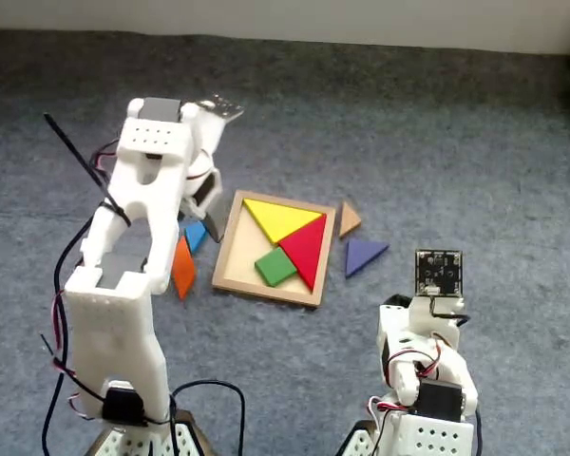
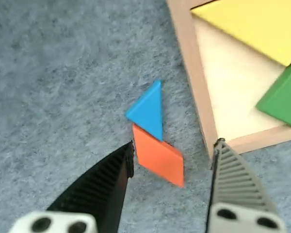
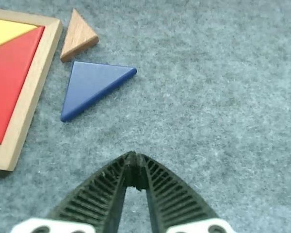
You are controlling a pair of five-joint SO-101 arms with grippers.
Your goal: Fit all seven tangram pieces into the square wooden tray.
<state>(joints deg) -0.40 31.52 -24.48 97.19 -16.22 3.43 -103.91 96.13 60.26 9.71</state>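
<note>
Wooden tray [image 1: 226,245] lies centre frame, orange piece [image 1: 183,271] at its left beneath the spread left gripper [image 2: 174,145]. Right gripper [image 3: 136,160] is pressed together.

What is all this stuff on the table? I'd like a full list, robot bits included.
Tray: one, pale wood, square, middle of the mat.
Yellow triangle: one, large, inside the tray.
Red triangle: one, large, inside the tray, against the yellow one.
Green square: one, inside the tray, beside the red triangle.
Tan triangle: one, small, on the mat, right arm's side of the tray.
Dark blue triangle: one, on the mat next to the tan one.
Light blue triangle: one, small, on the mat, left arm's side.
Orange slanted piece: one, next to the light blue triangle.
Mat: one, grey.
Left gripper: one, open, over the orange piece.
Right gripper: one, black, shut, over bare mat.
</note>
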